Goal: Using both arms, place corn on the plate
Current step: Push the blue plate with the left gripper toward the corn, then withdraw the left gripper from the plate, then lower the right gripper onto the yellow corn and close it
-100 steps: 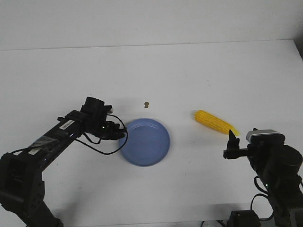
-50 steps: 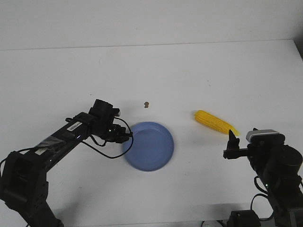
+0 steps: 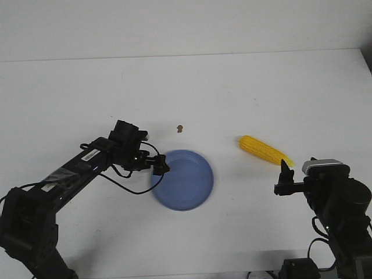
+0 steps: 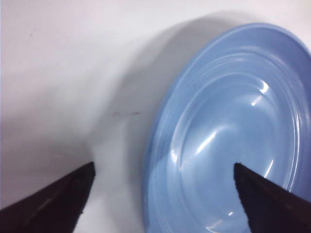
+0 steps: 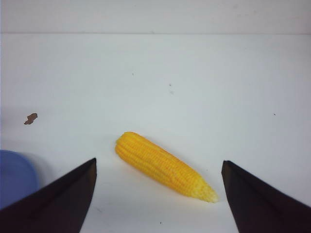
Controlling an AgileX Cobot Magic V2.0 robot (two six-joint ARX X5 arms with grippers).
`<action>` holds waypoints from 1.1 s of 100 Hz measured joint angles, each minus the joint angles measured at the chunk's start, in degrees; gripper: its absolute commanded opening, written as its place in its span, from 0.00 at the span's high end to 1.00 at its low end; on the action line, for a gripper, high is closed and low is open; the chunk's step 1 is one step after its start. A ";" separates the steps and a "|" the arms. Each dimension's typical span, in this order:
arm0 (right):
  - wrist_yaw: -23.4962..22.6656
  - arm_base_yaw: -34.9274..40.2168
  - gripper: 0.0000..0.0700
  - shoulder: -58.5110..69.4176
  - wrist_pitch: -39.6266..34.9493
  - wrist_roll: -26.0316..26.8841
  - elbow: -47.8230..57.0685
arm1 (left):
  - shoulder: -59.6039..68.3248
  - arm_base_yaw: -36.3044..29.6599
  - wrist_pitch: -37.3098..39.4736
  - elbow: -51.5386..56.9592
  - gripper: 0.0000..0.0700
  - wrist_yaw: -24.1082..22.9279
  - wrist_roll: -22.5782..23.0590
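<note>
The blue plate (image 3: 192, 195) lies on the white table, left of centre. My left gripper (image 3: 158, 165) is open at the plate's left rim. In the left wrist view, one finger (image 4: 53, 201) is over the table and the other is over the plate's (image 4: 228, 121) inside, so the left gripper (image 4: 163, 167) straddles the rim. The yellow corn (image 3: 264, 150) lies right of the plate, pointed end toward the right arm. My right gripper (image 3: 285, 177) is open and empty, well above the table and away from the corn. In the right wrist view, the corn (image 5: 163, 166) lies past the right gripper (image 5: 159, 162), between its fingers.
A tiny brown speck (image 3: 181, 128) lies on the table behind the plate; it also shows in the right wrist view (image 5: 30, 118). The plate's edge (image 5: 14, 177) shows at the side of the right wrist view. The table's far edge meets a white wall.
My left gripper has moved right onto the plate's rim, and the plate has slid a little to the right. The right arm and the corn have not moved.
</note>
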 measured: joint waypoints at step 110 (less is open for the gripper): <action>-4.00 -0.02 0.17 14.78 2.67 -12.55 0.74 | -26.62 17.57 -2.86 -4.11 0.10 -18.47 8.02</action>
